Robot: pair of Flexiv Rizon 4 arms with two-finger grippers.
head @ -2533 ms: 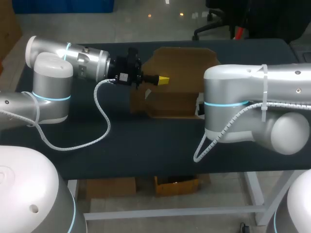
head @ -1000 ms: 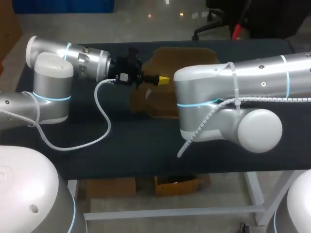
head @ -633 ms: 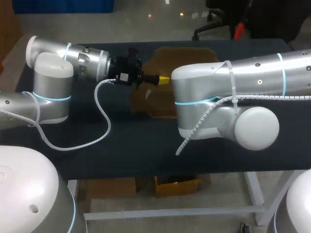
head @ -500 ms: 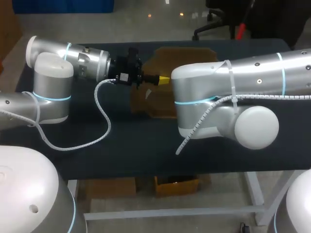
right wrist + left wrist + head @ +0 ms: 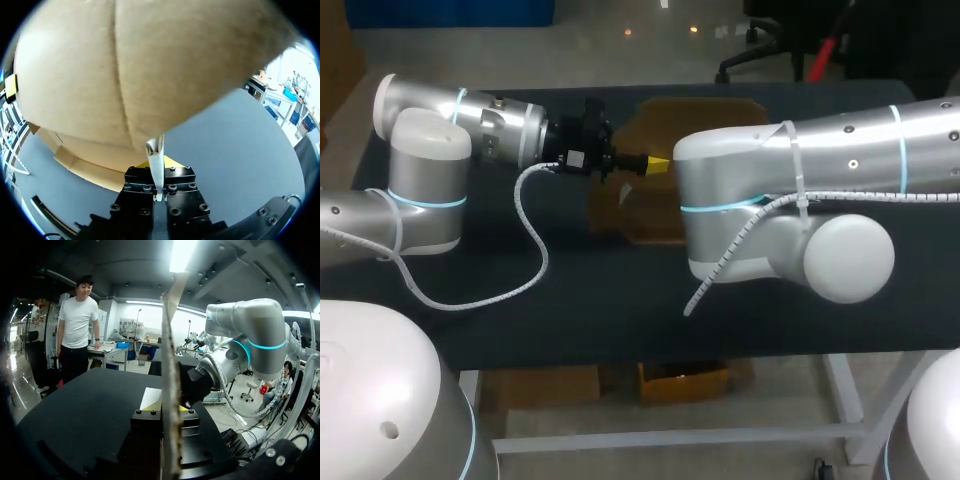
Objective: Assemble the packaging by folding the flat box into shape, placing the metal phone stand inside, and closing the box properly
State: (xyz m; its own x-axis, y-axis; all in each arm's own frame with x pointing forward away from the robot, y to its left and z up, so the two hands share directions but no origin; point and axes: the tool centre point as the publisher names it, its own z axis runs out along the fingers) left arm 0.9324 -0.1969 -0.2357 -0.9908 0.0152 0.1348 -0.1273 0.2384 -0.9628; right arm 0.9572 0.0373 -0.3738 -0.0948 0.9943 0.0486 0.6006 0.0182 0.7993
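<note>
- My left tool (image 5: 658,163) is clamping a panel of the box (image 5: 700,115). In the left wrist view the panel (image 5: 170,365) is standing edge-on between the fingers, both pressing on it, with the jaws nearly together.
- My right tool (image 5: 157,172) is pinching a thin pale edge of the box (image 5: 150,65), its jaws almost closed. The broad brown flap is arching over the tool and filling the space ahead of it.
- The box is sitting toward the far middle of the tabletop (image 5: 570,310). Its far flap is showing beyond my right arm (image 5: 800,190), and its near-left corner is showing beside that arm's elbow.
- My right arm is lying across the box from the right, hiding the box's middle and my right tool in the head view. It is crowding the space just beside the left tool's yellow tip.
- My left arm (image 5: 470,120) is reaching in level from the left, so the two arms are closing in on the box from both sides.
- A wide strip of tabletop is running along the near edge in front of both arms.
- The left arm's white coiled cable (image 5: 530,230) is drooping over the tabletop between that arm and the box.
- Beside my right tool, a low box wall (image 5: 75,155) is lying on the tabletop (image 5: 240,140), and dark surface is spreading out on the tool's other side.
</note>
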